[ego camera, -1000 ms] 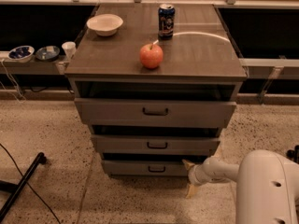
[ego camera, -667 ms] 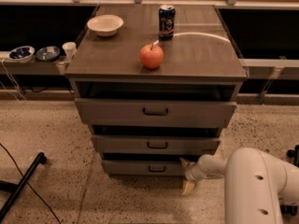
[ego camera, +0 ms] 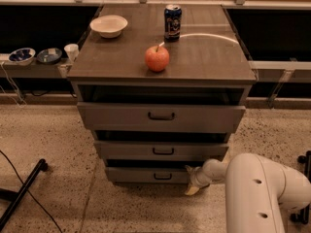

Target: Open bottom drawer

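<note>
The bottom drawer [ego camera: 146, 175] is the lowest of three grey-brown drawers in the cabinet, with a small dark bar handle [ego camera: 163, 176]. Its front stands slightly out, with a dark gap above it. My gripper [ego camera: 192, 181] reaches in from the lower right on a white arm [ego camera: 257, 188] and sits at the right end of the bottom drawer's front, close to the floor and to the right of the handle.
The middle drawer [ego camera: 163, 150] and top drawer [ego camera: 161, 116] also stand out a little. On the cabinet top [ego camera: 204, 57] are a red apple [ego camera: 157, 58], a dark can [ego camera: 172, 22] and a white bowl [ego camera: 109, 25]. A black stand leg [ego camera: 22, 191] lies on the floor at left.
The arm has moved left, bringing the gripper closer along the bottom drawer's right end. The drawers look unchanged.
</note>
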Tool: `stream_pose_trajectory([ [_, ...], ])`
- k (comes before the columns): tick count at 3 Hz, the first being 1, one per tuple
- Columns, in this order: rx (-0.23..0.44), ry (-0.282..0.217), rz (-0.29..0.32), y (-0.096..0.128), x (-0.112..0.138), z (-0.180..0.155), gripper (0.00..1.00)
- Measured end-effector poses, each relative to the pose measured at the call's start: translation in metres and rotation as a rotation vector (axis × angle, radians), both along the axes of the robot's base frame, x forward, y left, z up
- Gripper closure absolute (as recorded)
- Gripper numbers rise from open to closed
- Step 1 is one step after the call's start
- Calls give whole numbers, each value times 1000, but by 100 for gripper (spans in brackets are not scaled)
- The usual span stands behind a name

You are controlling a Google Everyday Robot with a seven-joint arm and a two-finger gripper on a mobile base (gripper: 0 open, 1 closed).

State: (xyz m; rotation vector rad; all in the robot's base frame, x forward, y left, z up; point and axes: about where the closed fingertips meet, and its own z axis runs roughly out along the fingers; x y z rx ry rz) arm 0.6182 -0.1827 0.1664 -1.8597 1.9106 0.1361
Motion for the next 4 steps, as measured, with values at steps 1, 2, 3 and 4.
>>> stream_pose_trajectory([
  [1,-2,-10,-3,0,-5,3,24],
  [2,-5,-20,1,-1,-21,8,26],
  [3,-9,-16,14,-1,-45,12,26],
  [4,-13,6,26,-1,-65,11,23],
])
